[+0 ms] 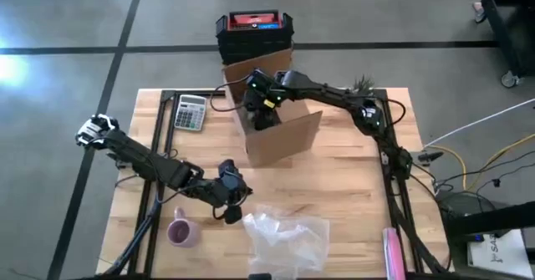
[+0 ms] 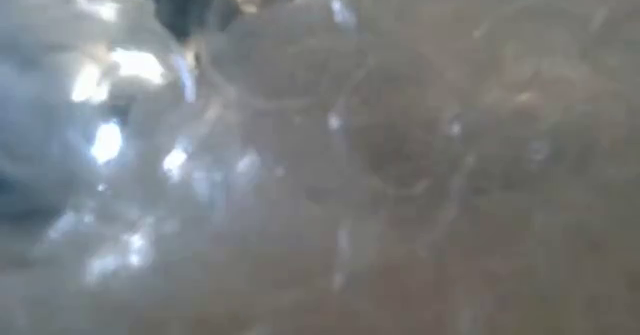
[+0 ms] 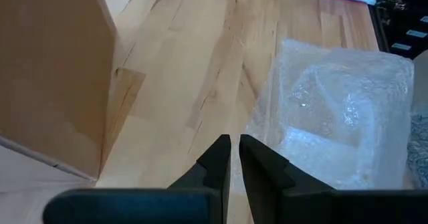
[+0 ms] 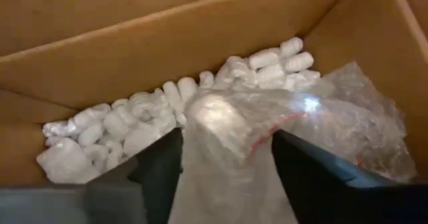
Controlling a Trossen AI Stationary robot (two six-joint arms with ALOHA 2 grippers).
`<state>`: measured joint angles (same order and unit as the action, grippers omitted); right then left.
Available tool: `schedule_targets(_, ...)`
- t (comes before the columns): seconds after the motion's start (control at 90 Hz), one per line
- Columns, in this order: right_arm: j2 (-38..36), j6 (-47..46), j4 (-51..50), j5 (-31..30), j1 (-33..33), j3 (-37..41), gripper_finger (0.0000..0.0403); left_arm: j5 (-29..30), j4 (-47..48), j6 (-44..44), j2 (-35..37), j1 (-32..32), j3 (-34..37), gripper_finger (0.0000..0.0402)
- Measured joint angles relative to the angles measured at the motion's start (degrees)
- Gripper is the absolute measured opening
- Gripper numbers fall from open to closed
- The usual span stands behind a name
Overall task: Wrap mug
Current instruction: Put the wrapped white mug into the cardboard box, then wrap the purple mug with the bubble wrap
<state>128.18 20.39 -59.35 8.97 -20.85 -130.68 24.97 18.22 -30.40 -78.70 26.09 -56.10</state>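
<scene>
A pink mug (image 1: 182, 231) stands on the table near its front left, and no gripper touches it. To its right lies a crumpled sheet of clear bubble wrap (image 1: 288, 238) (image 3: 341, 110), which also fills the low view (image 2: 320, 175). My left gripper (image 1: 238, 198) (image 3: 234, 158) hovers shut between mug and wrap, holding nothing. My right gripper (image 1: 266, 109) (image 4: 227, 164) reaches down into the open cardboard box (image 1: 276, 125). It is open, one finger on each side of a clear plastic bag (image 4: 267, 124) that lies on white packing peanuts (image 4: 134, 124). My right gripper's fingers (image 4: 160, 164) come from above into the box and stand at the two sides of the clear bag (image 4: 221, 150). I cannot tell whether they touch it. The bag rests on the peanuts.
A calculator (image 1: 191, 111) lies at the far left of the table. A black and red crate (image 1: 255, 31) stands behind the box. A pink flat object (image 1: 391, 251) sits at the front right corner. Bare wood (image 1: 351, 180) shows between box and wrap.
</scene>
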Motion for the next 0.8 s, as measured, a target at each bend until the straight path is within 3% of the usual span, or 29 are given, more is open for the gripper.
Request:
schedule_targets(0.267, -7.2, -0.3, -1.6, 0.0, 0.3, -4.3, 0.0273, 0.0, 0.0, -0.1, 0.0, 0.0, 0.0, 0.0020)
schedule_targets(0.556, -20.8, -3.8, -5.5, 1.1, 1.0, -4.3, 0.0256, 0.0, -0.2, -0.1, 0.0, 0.0, 0.0, 0.0020)
schedule_targets(0.656, -24.2, -5.6, -10.4, 6.0, 1.5, -4.3, 0.0245, 0.0, -0.2, -0.1, 0.0, 0.0, 0.0, 0.0020)
schedule_targets(0.8, -27.0, -6.3, -19.8, 17.9, 4.3, -4.1, 0.0230, 0.0, -0.2, -0.1, 0.0, 0.0, 0.0, 0.0020)
